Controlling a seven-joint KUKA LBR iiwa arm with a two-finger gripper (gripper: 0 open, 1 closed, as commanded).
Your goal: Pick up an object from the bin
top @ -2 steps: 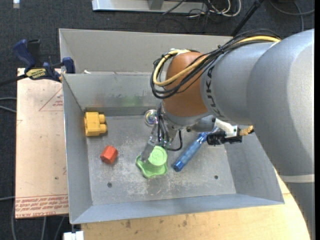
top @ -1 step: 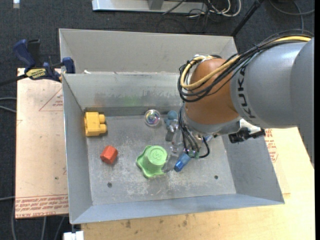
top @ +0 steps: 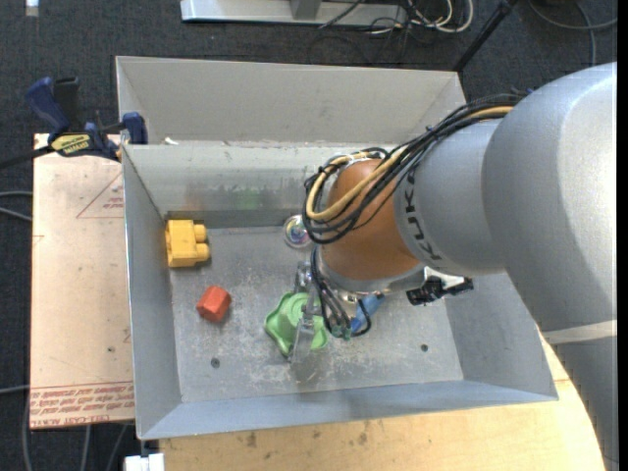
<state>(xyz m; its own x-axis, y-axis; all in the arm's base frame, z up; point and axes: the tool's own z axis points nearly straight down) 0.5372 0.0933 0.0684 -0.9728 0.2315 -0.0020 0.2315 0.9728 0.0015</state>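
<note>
Down near the front middle of the bin (top: 245,180), the claw (top: 312,334) sits on a green toy (top: 285,322); whether it is clenched cannot be told. A yellow block (top: 186,242) and a red cube (top: 213,303) lie to the left.

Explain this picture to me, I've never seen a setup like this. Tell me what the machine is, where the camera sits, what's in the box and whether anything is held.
The big grey shape coming in from the right is a robot arm. The orange cover and the cables at its end are parts of it. One camera looks down from above, a little to one side, into a grey metal bin. The arm's gripper is low over the floor, right at a crumpled green thing near the front middle. From here I cannot tell whether it has hold of it. A small blue thing lies just to the right. At the left lie a yellow block and a red block; a silvery round thing sits nearer the back.
</note>
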